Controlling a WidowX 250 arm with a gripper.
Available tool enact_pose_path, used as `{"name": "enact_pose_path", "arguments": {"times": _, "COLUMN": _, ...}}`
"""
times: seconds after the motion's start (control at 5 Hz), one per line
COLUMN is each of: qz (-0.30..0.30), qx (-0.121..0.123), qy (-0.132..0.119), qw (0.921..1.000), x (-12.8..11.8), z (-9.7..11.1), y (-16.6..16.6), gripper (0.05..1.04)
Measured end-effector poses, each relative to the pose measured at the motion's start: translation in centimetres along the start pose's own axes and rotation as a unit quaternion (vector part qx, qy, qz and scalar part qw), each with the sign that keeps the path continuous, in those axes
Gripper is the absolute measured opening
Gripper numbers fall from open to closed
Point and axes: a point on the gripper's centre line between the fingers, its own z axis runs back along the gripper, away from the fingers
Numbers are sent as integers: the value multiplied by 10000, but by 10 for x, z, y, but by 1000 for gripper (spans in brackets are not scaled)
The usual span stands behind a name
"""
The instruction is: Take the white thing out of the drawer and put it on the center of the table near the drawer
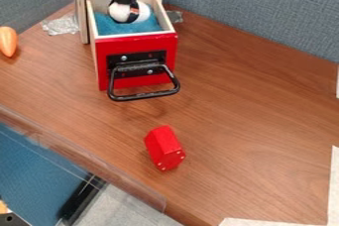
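Lying nearest, a red block (163,148) sits on the table (232,121). Beyond, the open red drawer (137,46) contains the white thing (120,13), rounded, dark-banded, against blue lining (119,28). Gripper (124,0) directly over it; whether spread or pinching, I cannot tell.

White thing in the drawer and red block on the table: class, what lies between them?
In the camera view, the drawer's red front with its black handle, then a stretch of brown tabletop.
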Motion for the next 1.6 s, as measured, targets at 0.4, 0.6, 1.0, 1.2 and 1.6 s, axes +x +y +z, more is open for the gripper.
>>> {"name": "enact_pose_path", "arguments": {"times": 0.4, "qz": -657, "qx": 143, "qy": -126, "qw": 9977, "x": 30, "z": 14, "y": -30, "gripper": 49}}
{"name": "enact_pose_path", "arguments": {"times": 0.6, "qz": -1263, "qx": 247, "qy": -112, "qw": 9916, "x": 56, "z": 18, "y": -59, "gripper": 48}}
{"name": "enact_pose_path", "arguments": {"times": 1.0, "qz": -2545, "qx": 303, "qy": -214, "qw": 9664, "x": 91, "z": 0, "y": -102, "gripper": 48}}
{"name": "enact_pose_path", "arguments": {"times": 1.2, "qz": -2940, "qx": 226, "qy": -221, "qw": 9553, "x": 97, "z": -21, "y": -98, "gripper": 48}}
{"name": "enact_pose_path", "arguments": {"times": 1.6, "qz": -2959, "qx": 205, "qy": -344, "qw": 9544, "x": 124, "z": -47, "y": -44, "gripper": 48}}
